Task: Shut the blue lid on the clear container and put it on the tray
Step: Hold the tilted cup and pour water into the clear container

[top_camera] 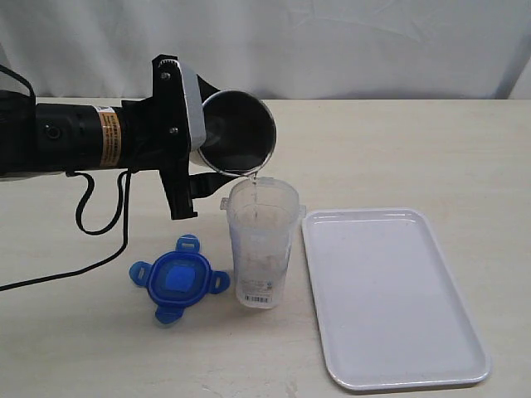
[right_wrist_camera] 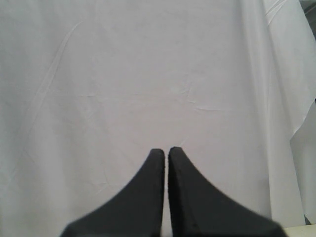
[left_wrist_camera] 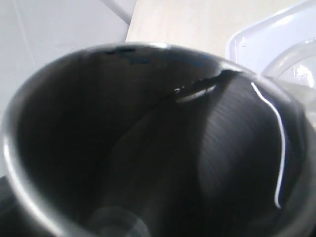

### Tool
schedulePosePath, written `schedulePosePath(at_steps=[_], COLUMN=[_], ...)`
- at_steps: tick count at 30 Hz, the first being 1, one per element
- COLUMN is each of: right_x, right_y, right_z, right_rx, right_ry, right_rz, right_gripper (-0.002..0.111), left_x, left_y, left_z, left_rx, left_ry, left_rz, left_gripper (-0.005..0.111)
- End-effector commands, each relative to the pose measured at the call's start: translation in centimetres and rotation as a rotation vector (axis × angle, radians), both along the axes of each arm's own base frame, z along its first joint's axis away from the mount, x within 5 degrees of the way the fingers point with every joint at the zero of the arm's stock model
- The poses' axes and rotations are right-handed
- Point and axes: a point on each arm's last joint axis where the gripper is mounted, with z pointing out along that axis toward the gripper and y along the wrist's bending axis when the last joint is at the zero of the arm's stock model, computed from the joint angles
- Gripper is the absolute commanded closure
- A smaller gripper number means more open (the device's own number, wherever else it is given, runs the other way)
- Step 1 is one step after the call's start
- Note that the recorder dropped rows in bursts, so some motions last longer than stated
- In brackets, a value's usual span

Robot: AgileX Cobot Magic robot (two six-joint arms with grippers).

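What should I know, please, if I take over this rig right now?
Left gripper: holding the steel cup tipped over the clear container, a thin stream running in.
Right gripper: fingers shut, empty.
Blue lid: on the table beside the container, opposite side from the tray; tray holds nothing.
Done: no lid on yet. Left: fit lid, move container onto tray.

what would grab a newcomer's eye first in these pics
The steel cup, tipped on its side in the left gripper above the table, sends a thin stream of water into the clear container below it. Next come the bright blue lid lying on the table left of the container, and the white tray just right of it.
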Motion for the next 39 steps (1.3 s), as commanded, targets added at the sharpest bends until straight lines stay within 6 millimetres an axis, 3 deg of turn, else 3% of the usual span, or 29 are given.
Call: schedulePosePath(at_steps=[1,39], right_x=[-0.02,-0.02], right_y=[0.02,0.02], right_z=[-0.09,-0.09], right_rx=[0.001,0.001], right_ry=[0.005,0.005], right_rz=[0.004,0.004], right_gripper=[0.104,0.104], left_x=[0.06,0.14], left_y=[-0.24,-0.10], left_z=[1.02,0.89], left_rx=[-0.038,-0.011], left_ry=[-0.030,-0.038], left_rz=[-0.009,-0.001], left_gripper=[0.107,0.107])
